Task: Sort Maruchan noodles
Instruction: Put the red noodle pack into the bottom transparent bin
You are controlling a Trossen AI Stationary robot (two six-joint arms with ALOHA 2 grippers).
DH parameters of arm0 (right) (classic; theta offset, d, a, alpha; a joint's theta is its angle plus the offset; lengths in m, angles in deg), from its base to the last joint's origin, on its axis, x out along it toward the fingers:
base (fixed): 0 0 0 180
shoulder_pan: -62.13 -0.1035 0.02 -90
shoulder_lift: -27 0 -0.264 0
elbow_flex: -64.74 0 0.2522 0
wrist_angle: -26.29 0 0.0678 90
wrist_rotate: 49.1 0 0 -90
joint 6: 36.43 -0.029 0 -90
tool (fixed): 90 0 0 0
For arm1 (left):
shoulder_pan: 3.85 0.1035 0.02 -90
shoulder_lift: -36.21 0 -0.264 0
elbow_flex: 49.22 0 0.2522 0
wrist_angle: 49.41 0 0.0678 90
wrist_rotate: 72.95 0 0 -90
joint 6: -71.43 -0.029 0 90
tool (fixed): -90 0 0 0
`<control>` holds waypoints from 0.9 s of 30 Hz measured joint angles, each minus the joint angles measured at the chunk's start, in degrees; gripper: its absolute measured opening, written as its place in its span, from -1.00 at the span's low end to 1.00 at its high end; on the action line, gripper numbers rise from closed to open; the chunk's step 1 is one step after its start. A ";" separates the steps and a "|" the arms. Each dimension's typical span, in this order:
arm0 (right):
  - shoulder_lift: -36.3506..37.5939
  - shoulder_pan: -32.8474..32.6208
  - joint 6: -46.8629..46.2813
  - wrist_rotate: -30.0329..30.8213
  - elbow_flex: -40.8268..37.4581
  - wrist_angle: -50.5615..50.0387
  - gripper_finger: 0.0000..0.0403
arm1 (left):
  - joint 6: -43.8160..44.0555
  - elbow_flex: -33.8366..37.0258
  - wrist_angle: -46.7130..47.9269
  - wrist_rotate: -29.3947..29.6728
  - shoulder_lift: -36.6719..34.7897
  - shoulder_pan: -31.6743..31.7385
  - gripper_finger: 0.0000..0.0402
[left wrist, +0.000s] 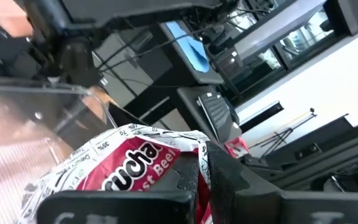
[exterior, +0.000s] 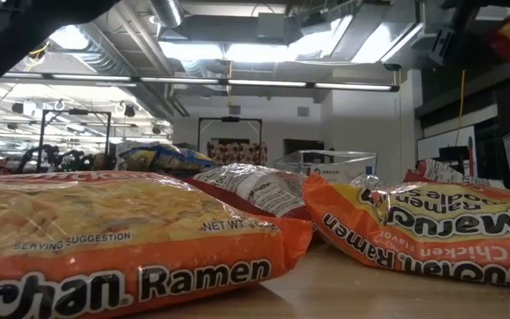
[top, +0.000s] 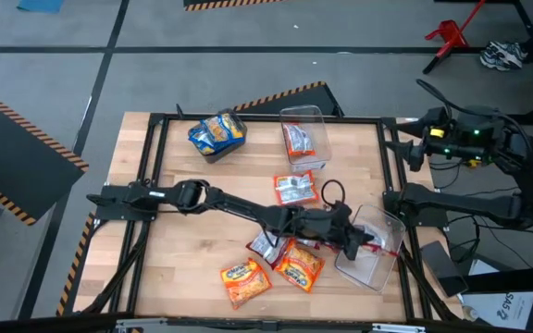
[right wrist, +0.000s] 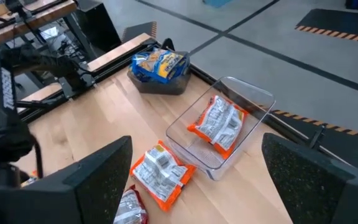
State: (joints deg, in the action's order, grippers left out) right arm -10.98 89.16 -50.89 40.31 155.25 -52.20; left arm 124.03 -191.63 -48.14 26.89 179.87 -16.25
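The Maruchan noodles lie scattered mid-table with bare wood toward the left edge, while the left gripper (top: 364, 242), clenched on a red-and-white beef packet (left wrist: 129, 168), hangs over the clear bin (top: 382, 268) at the right edge, and the right gripper (right wrist: 197, 180) waits released.

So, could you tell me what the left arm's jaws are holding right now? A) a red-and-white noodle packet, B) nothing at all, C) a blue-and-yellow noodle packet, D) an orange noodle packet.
A: the left gripper is shut on a red-and-white noodle packet, reaching over the clear bin near the table's right edge.
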 joint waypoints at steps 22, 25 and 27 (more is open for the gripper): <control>0.37 0.00 0.02 1.08 0.00 0.11 0.72 | 11.82 -0.05 10.54 -0.65 0.08 -1.64 -0.97; 0.37 0.00 0.02 1.06 0.00 0.11 0.72 | 11.82 -0.05 10.64 0.22 0.08 -1.39 -0.97; 0.37 0.00 0.02 1.08 0.00 0.10 0.72 | 11.84 -0.05 10.58 0.31 0.08 -0.82 -0.95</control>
State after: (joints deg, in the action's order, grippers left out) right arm -10.61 89.16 -50.87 41.39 155.25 -52.10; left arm 135.87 -191.68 -37.56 27.20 179.95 -17.07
